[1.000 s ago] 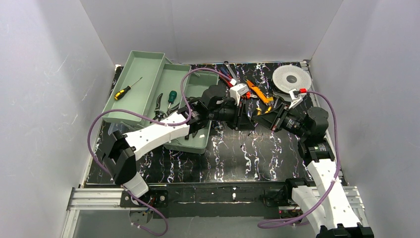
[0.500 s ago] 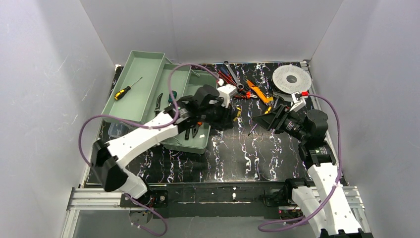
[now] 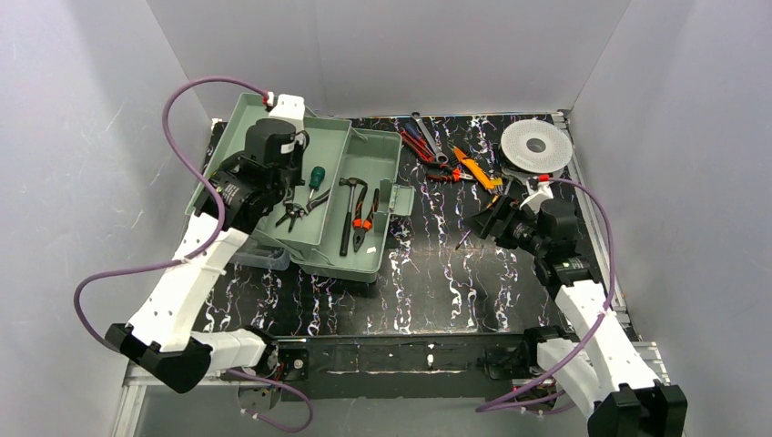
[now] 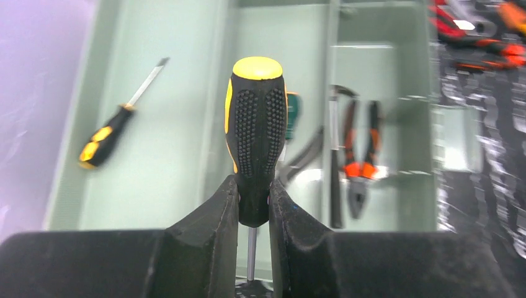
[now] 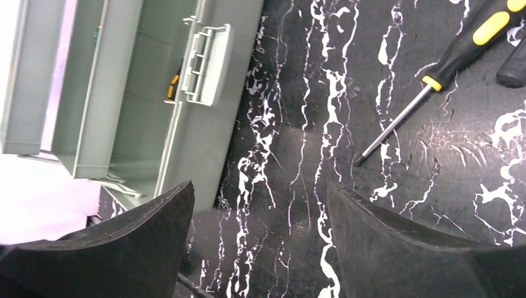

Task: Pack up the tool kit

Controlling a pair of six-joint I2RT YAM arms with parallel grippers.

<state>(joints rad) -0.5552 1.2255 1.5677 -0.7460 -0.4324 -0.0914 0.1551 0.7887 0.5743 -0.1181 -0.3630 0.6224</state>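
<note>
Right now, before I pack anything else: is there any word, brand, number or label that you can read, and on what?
No text can be read in any view.
screwdriver in the left gripper: plain black and yellow handle, no print shows.
tool kit: no label on the trays in view.
white spool and loose tools: too small to tell.

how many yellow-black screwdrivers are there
3: one screwdriver clamped in the left tool, a second lying in the leftmost tray, a third on the table. Others may be hidden.
</note>
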